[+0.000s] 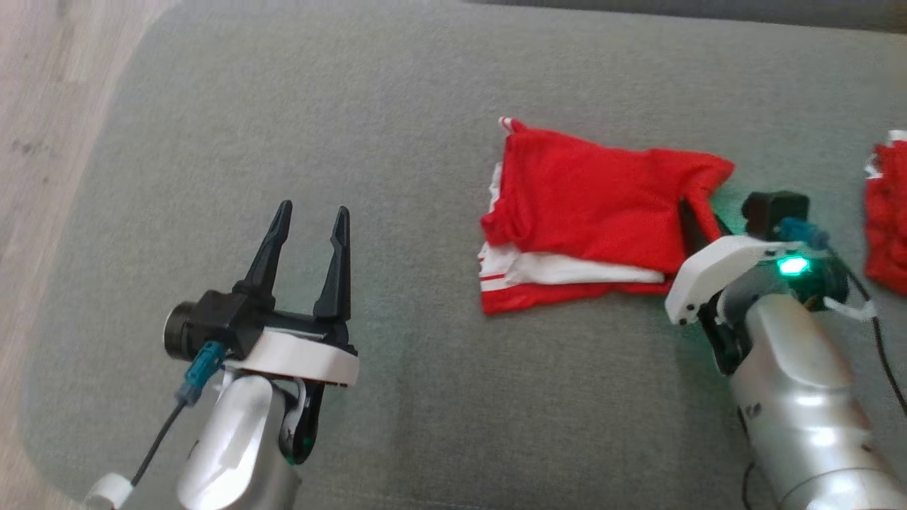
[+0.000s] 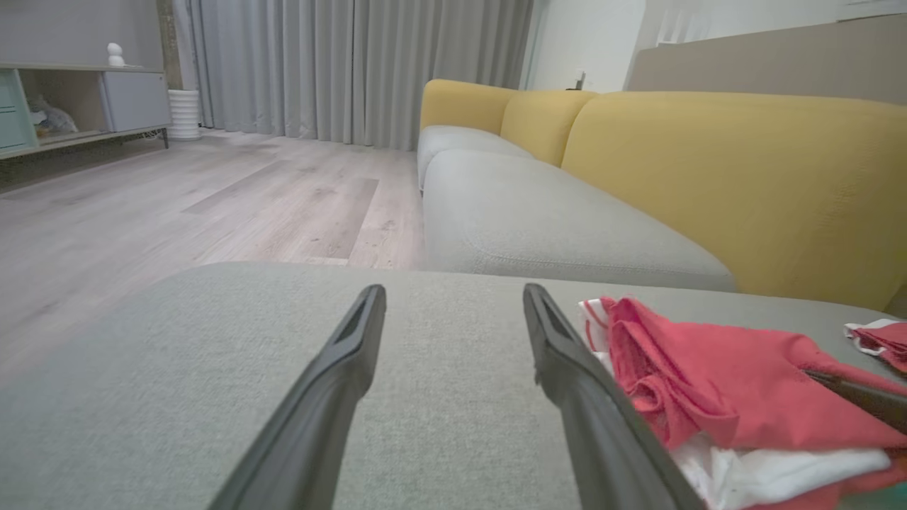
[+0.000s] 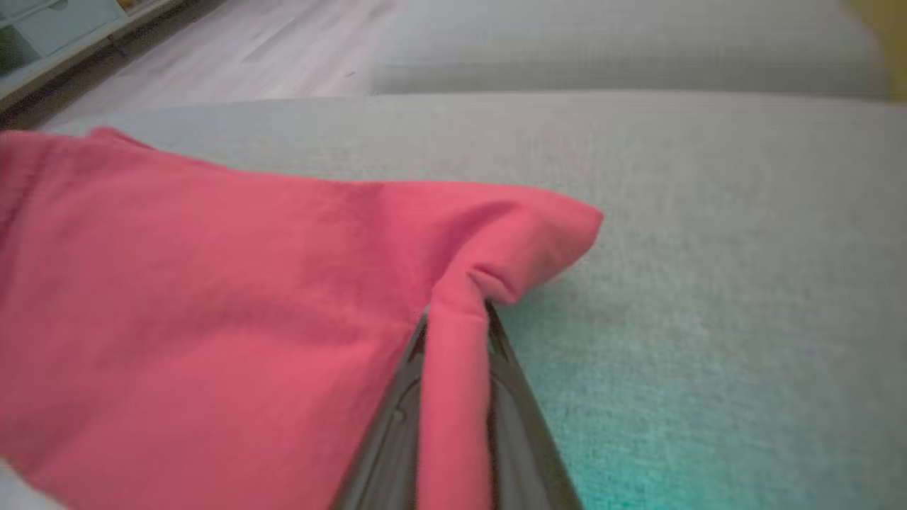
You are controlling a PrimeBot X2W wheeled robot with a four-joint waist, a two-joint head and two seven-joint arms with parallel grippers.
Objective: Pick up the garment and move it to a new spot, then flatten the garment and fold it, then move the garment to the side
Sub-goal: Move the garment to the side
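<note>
The garment point(image 1: 588, 212) is a red piece with white trim, lying folded over itself on the grey cushion point(image 1: 397, 397). My right gripper point(image 1: 698, 216) is shut on a pinched fold at the garment's right edge. In the right wrist view the red cloth point(image 3: 212, 312) is squeezed between my two dark fingers point(image 3: 386, 425). My left gripper point(image 1: 312, 219) hovers open over bare cushion well to the left of the garment, with nothing between its fingers. The left wrist view shows the garment point(image 2: 716, 382) to the right of my open left gripper point(image 2: 453, 297).
A second red and white cloth point(image 1: 886, 212) lies at the right edge of the cushion. Wooden floor point(image 1: 42, 127) runs along the cushion's left side. A yellow sofa back point(image 2: 730, 177) and another grey seat point(image 2: 538, 227) stand beyond.
</note>
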